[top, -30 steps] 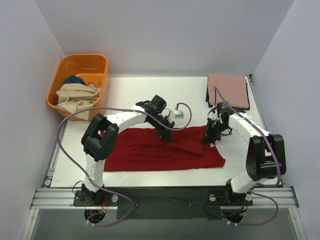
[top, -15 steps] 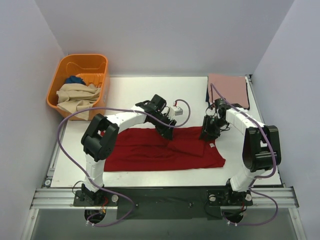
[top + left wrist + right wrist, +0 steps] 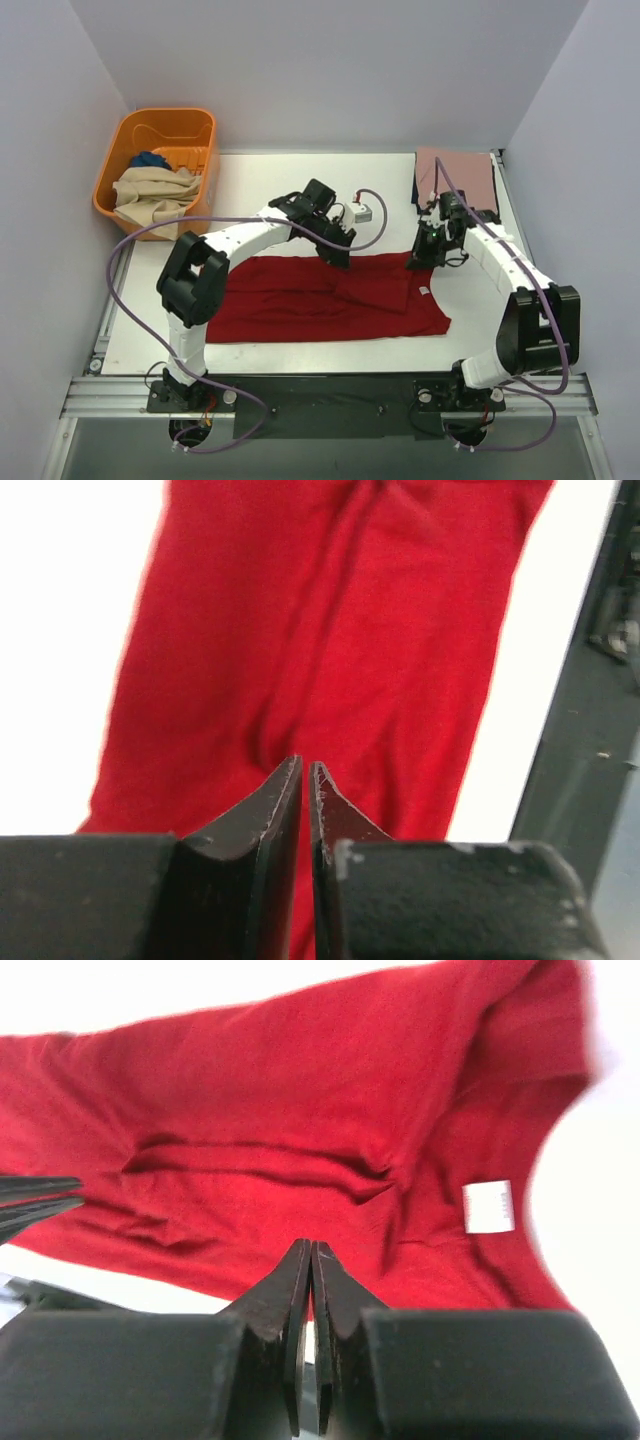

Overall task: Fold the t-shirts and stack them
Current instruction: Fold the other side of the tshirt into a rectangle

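The dark red t-shirt [image 3: 320, 300] lies spread flat across the near middle of the table, folded lengthwise, with its white neck label [image 3: 425, 291] facing up at the right end. My left gripper [image 3: 338, 258] is shut and empty just over the shirt's far edge. My right gripper [image 3: 415, 262] is shut and empty at the far right corner by the collar. The left wrist view has the left gripper [image 3: 305, 765] above red cloth [image 3: 330, 630]. The right wrist view has the right gripper [image 3: 313, 1245] over the shirt [image 3: 280, 1110] and label [image 3: 489, 1206].
A folded dusty pink shirt [image 3: 458, 178] lies on a navy one [image 3: 417, 192] at the far right corner. The orange basket [image 3: 200, 130] at far left holds a beige shirt [image 3: 150, 192] and a blue one [image 3: 150, 158]. A small grey box [image 3: 362, 213] sits on the left arm's cable.
Both grippers have drawn back a little toward the far edge of the red shirt. The right arm has swung out to the right. The shirt lies as before.
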`<move>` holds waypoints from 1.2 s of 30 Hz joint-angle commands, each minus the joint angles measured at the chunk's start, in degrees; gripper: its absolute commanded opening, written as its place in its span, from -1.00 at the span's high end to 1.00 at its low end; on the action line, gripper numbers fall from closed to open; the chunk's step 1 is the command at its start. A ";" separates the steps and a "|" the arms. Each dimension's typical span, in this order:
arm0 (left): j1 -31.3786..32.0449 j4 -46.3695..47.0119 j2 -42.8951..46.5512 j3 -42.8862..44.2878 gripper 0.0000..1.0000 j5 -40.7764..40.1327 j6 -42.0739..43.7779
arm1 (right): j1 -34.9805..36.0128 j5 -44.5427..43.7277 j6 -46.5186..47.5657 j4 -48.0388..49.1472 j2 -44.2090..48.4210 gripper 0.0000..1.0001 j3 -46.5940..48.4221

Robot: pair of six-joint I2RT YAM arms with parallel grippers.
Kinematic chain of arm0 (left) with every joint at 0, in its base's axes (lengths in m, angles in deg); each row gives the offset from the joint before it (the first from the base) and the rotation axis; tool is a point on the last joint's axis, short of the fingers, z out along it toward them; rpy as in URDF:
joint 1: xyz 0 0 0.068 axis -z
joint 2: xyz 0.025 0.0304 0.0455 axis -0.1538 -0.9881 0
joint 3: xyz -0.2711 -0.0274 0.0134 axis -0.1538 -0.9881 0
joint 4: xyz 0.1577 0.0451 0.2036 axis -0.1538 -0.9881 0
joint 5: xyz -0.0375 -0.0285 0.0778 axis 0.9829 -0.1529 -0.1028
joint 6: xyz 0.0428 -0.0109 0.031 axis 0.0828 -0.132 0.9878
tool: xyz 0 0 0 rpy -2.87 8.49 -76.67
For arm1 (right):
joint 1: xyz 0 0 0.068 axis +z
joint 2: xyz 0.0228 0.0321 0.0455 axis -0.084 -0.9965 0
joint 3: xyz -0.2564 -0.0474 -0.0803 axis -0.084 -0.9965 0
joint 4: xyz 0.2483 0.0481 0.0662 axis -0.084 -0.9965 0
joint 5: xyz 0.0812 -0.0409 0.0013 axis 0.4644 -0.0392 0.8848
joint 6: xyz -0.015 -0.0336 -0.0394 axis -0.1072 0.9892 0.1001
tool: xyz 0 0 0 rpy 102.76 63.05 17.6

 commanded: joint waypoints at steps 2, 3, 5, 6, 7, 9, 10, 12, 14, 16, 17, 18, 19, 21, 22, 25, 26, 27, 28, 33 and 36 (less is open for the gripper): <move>2.37 4.92 1.39 -5.68 0.72 11.42 -2.10 | 1.02 16.86 -9.78 10.44 -0.87 1.00 -12.04; 2.72 5.28 0.60 -6.13 0.72 11.07 -2.02 | 1.10 15.56 -9.96 10.80 -1.41 1.00 -12.92; 3.34 6.25 -0.45 -6.83 0.72 8.01 -2.89 | 1.02 12.39 -9.61 11.24 -3.95 1.00 -13.80; 3.34 7.64 -0.81 -7.44 0.72 6.43 -3.42 | 0.58 10.90 -9.35 11.24 -4.48 1.00 -14.07; 3.16 8.79 -1.42 -7.80 0.72 1.54 -4.73 | 0.31 9.93 -8.82 10.89 -6.14 1.00 -14.16; 2.20 10.47 -2.73 -8.51 0.73 -4.10 -4.57 | -1.26 7.81 -8.12 10.71 -7.47 1.00 -14.69; 1.24 9.77 -3.27 -7.98 0.74 -4.83 -4.13 | -2.84 6.77 -7.94 10.71 -8.35 1.00 -15.38; 0.79 8.11 -4.23 -7.19 0.74 -6.59 -2.29 | -4.95 5.18 -6.98 10.62 -9.32 1.00 -16.00; 0.87 7.92 -4.06 -7.54 0.74 -7.73 -0.70 | -5.31 4.30 -5.22 10.54 -9.76 1.00 -15.57; 0.70 6.96 -4.06 -7.28 0.75 -7.30 -0.52 | -4.18 4.73 -5.22 10.54 -9.41 1.00 -14.52; 0.79 6.26 -3.80 -6.32 0.74 -6.08 -0.44 | -3.74 5.08 -5.30 10.19 -8.97 1.00 -14.08; 0.53 4.95 -3.54 -5.70 0.73 -5.28 -0.26 | -2.60 4.74 -5.39 9.23 -8.53 1.00 -12.94; 0.44 3.45 -2.75 -4.13 0.67 -3.71 0.18 | -2.07 3.95 -5.39 8.35 -7.31 1.00 -12.49; 0.26 -0.14 -1.08 -0.88 0.53 -0.99 1.40 | -1.53 1.06 -5.39 5.80 -4.60 1.00 -10.82; 0.09 -2.08 -0.03 0.27 0.49 -0.01 1.84 | -1.53 0.17 -5.30 3.88 -3.18 1.00 -9.95; -1.66 -11.55 2.35 6.50 0.33 5.26 5.87 | -1.53 -6.66 -4.95 -1.75 2.78 1.00 -8.10; -2.19 -13.07 3.66 7.22 0.31 5.53 6.68 | -1.53 -8.00 -5.82 -4.81 3.85 1.00 -8.27; -3.94 -15.61 4.28 7.57 0.31 4.84 8.25 | -1.53 -9.75 -6.01 -5.80 6.04 1.00 -9.14; -4.92 -16.33 5.77 7.14 0.32 2.39 8.79 | -1.53 -10.20 -7.31 -7.03 7.10 1.00 -9.93; -16.32 -15.47 10.17 -3.46 0.46 -14.13 13.53 | -1.45 -9.77 -10.75 -6.96 11.24 1.00 -19.06; -22.05 -14.40 12.02 -9.54 0.49 -20.56 18.01 | -1.53 -9.68 -12.50 -3.46 10.19 1.00 -22.15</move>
